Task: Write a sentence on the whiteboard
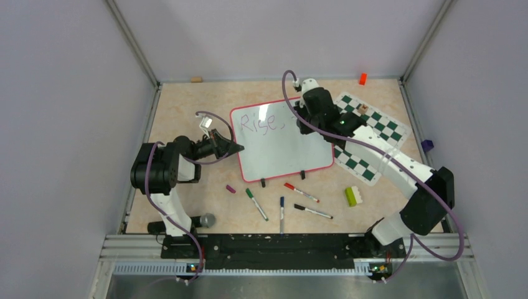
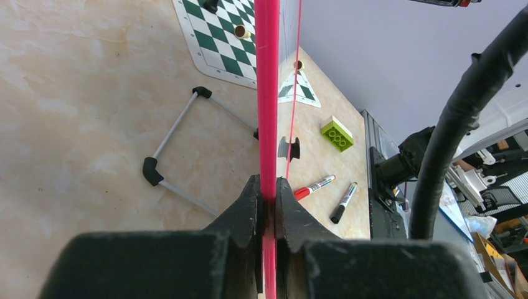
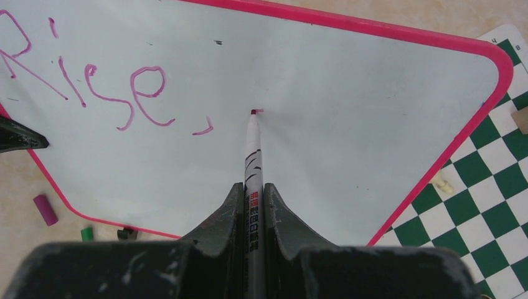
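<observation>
While left hand (image 2: 268, 187) clamps the whiteboard (image 1: 280, 156) rim to steady it, right hand (image 3: 252, 193) pinches a purple marker (image 3: 252, 146), tip on board straight ahead, just right of the sentence (image 3: 112, 99), "Rise,".

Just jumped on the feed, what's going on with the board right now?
The left gripper is shut on the left rim of the whiteboard, apparently steadying it. The right gripper holds a marker with its tip on the board, just past the purple "Rise," on the top line. Only that first word is written; the rest of the sentence is not there yet.
</observation>
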